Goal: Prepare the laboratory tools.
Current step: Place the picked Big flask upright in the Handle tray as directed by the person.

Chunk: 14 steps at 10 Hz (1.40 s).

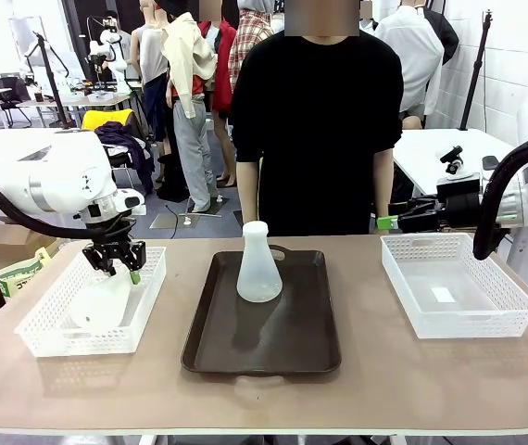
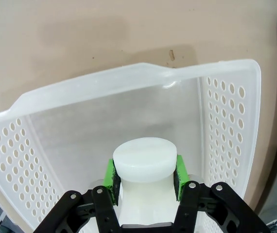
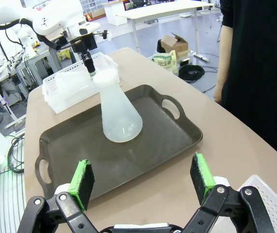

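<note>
Beige tabletop (image 1: 375,371) is shared by a dark tray (image 1: 262,345) and two white baskets. One flask (image 1: 258,264) is set upright on the tray. Another flask (image 2: 143,167) is clamped at the neck by the left gripper (image 2: 144,175) inside the left basket (image 2: 226,111). Right gripper (image 3: 143,180) is spread, nothing held, near the right basket (image 1: 458,295). Packet print behind is perhaps unreadable.

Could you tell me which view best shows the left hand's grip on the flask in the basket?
The left wrist view: the left hand clamps the flask by its neck, a green pad on each side. The front view shows it from afar, over the left basket. The right wrist view shows it small and distant.
</note>
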{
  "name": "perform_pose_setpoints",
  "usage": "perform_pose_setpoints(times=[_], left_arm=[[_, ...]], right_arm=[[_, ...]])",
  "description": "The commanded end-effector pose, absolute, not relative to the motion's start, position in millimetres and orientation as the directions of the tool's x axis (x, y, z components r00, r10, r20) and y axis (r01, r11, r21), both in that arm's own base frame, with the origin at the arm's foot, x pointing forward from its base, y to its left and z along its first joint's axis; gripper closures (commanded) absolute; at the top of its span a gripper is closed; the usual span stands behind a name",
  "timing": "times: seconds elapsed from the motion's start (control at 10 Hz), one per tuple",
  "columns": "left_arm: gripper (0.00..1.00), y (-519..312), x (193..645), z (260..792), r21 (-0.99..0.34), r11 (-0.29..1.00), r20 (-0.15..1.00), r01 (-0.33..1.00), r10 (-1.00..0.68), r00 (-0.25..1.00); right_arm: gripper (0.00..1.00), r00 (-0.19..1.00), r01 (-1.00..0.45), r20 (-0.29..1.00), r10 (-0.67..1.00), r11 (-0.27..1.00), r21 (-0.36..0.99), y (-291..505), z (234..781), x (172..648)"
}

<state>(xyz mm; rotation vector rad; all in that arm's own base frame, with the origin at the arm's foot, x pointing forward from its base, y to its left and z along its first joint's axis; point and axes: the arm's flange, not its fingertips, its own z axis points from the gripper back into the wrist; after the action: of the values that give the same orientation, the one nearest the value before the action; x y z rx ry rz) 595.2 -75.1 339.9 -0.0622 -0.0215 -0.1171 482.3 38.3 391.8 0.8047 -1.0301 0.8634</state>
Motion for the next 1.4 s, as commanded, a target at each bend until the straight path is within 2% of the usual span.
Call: perform_pose_setpoints(times=[0.0, 0.3, 0.7, 1.0, 1.3], left_arm=[[1.00, -66.3, 580.2, 351.7, -0.047, 0.992, 0.017, 0.120, -0.120, 0.993], [1.00, -61.8, 558.4, 400.0, -0.020, 0.995, 0.018, 0.096, -0.096, 0.995], [1.00, -63.1, 525.7, 445.2, -0.056, 0.988, 0.158, 0.144, -0.133, 0.978], [1.00, -61.8, 507.6, 468.8, -0.091, 0.980, 0.223, 0.175, -0.151, 0.963], [1.00, -64.2, 504.7, 472.1, -0.093, 0.977, 0.217, 0.193, -0.169, 0.961]], right_arm=[[0.00, 0.267, -0.887, 0.940, 0.215, 0.435, 0.152, 38.4, 392.0, 481.9], [0.00, 0.267, -0.887, 0.940, 0.215, 0.435, 0.152, 38.4, 392.0, 481.9], [0.00, 0.267, -0.887, 0.940, 0.215, 0.435, 0.152, 38.4, 392.0, 481.9], [0.00, 0.267, -0.887, 0.940, 0.215, 0.435, 0.152, 38.4, 392.0, 481.9], [0.00, 0.267, -0.887, 0.940, 0.215, 0.435, 0.152, 38.4, 392.0, 481.9]])
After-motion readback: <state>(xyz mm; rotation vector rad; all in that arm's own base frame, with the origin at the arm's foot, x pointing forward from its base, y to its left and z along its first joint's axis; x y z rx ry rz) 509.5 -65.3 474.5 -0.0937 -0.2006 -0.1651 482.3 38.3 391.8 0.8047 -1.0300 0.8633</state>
